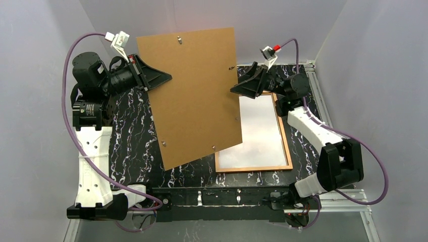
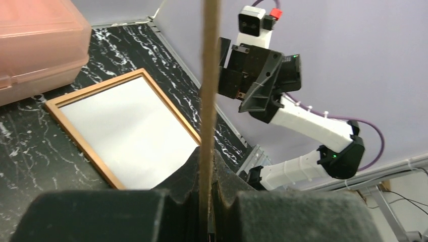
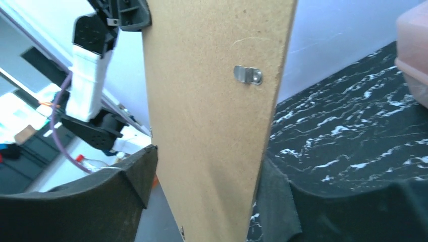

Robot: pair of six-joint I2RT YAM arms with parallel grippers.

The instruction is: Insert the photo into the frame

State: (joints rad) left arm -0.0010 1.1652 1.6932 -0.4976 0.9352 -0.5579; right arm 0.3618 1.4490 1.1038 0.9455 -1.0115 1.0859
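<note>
Frame (image 1: 254, 168) with a thin orange-brown wooden border lies flat on the black marbled worktop (image 1: 131, 146), right of centre. The photo (image 1: 257, 128) sits inside it, white back up. Above, a brown backing board (image 1: 194, 96) hangs tilted. The left end effector (image 1: 166, 77) is clamped on its left edge. The right end effector (image 1: 236, 89) straddles its right edge, fingers apart; whether they pinch is unclear. A pink translucent box (image 2: 35, 45) sits near the frame.

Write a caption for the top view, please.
Left gripper holds the backing board; open right gripper straddles its opposite edge.
</note>
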